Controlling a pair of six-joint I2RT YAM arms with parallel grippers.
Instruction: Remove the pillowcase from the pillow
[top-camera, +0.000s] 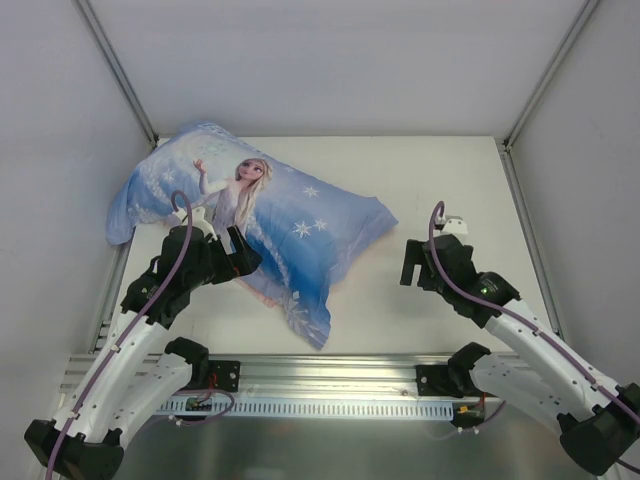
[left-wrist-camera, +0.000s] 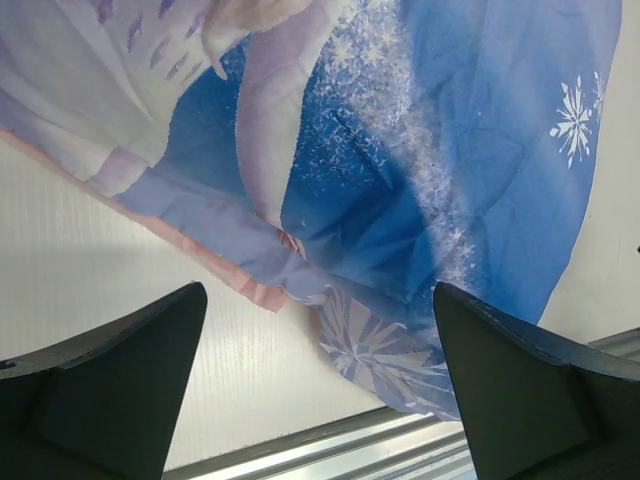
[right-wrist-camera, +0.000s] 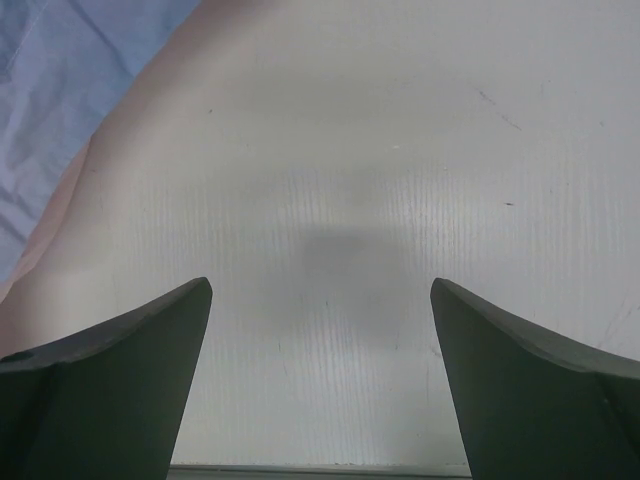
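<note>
The pillowcase is blue with a cartoon princess and snowflakes and a pink hem. It lies stuffed and plump, slanting from back left to front centre of the white table. The pillow is hidden inside it. My left gripper hovers open over the cover's near left edge. In the left wrist view the left gripper has the pink hem and a blue corner of the pillowcase below its spread fingers. My right gripper stands open over bare table right of the pillowcase. In its wrist view the right gripper holds nothing, with the pillowcase at top left.
A metal rail runs along the table's near edge, just below the pillowcase's front corner. Pale enclosure walls with metal posts stand to the left, right and behind.
</note>
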